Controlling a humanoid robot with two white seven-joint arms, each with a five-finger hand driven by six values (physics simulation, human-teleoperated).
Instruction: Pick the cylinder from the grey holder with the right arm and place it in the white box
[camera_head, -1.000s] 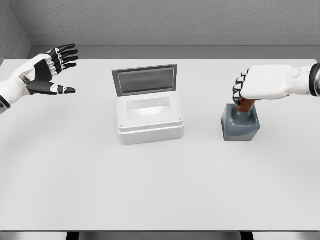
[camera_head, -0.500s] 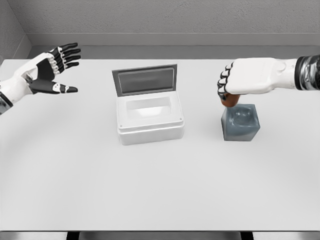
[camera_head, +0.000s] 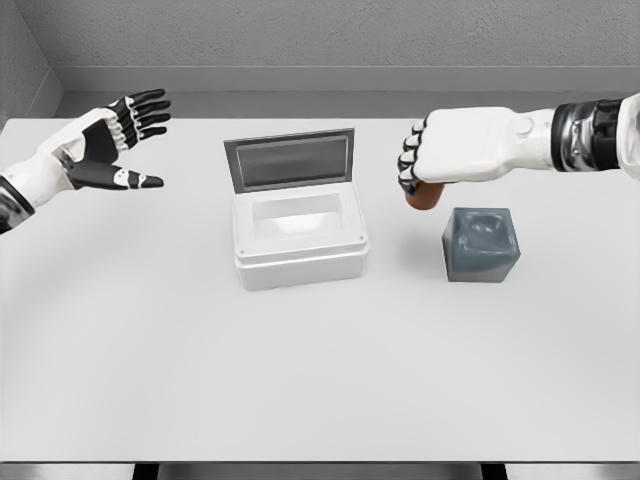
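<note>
Right hand (camera_head: 440, 160) has its fingers curled around the cylinder (camera_head: 424, 197), whose brown end pokes out below the fist, clear of the grey holder (camera_head: 481, 244). The carry step is in hand; next it must travel toward the table's left over the white box (camera_head: 299, 237), then release. Left hand (camera_head: 105, 145) hangs spread near the far left corner.

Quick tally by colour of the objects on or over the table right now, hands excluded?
White: 1, the white box, lid open
Grey: 1, the grey holder, now empty
Orange-brown: 1, the cylinder gripped in the right hand
Total: 3
</note>
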